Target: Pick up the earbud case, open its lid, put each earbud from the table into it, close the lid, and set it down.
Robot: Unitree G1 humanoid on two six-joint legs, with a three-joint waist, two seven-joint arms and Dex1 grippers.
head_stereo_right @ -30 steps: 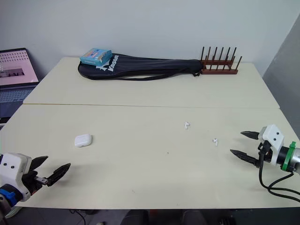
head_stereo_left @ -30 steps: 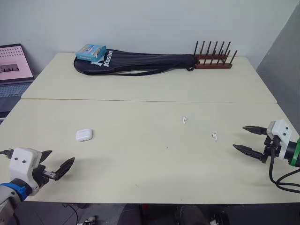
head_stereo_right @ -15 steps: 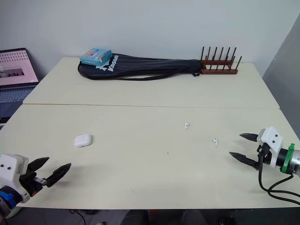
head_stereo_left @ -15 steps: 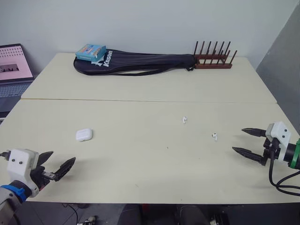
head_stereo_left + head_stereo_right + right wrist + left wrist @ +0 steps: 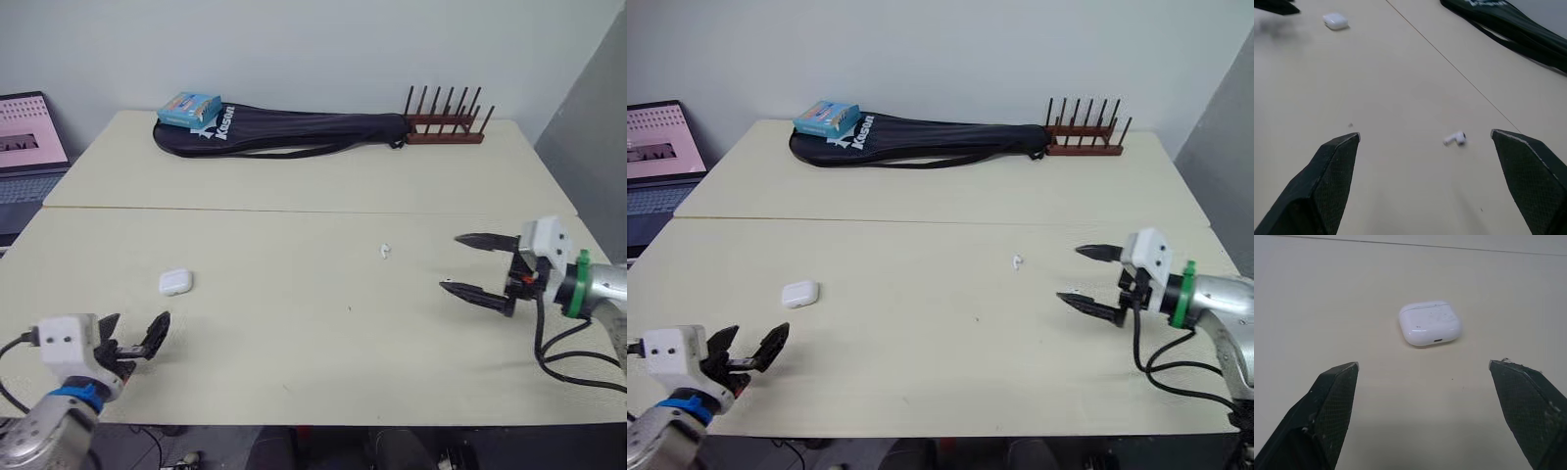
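- Plainly, the earbud case (image 5: 176, 282) lies flat on the desk (image 5: 294, 333), lid closed, on the robot's left side and toward the front edge.
- The left gripper (image 5: 135, 328) hovers low near the front edge, just short of the case and not touching it.
- Its fingers (image 5: 1327, 416) are spread wide and hold nothing; in the left wrist view the case sits ahead of the gap between them (the small port on its side faces the camera).
- The right gripper (image 5: 451, 261) hangs over the desk on the robot's right, pointing inward toward the middle.
- Its fingers (image 5: 1327, 181) are also spread wide and empty.
- One white earbud (image 5: 385, 251) lies on the bare desk near the middle, a little inward of the right gripper and apart from it.
- In the right wrist view that earbud lies ahead of the open gap, with the case farther off beyond it.
- A long black racket bag (image 5: 294, 129) lies across the far part of the desk, well apart from the case and the earbud.
- A blue box (image 5: 189, 108) rests on the bag's left end, and a brown wooden rack (image 5: 446, 122) with upright pegs stands at its right end.
- An open laptop (image 5: 29, 137) sits off the desk's far left side.
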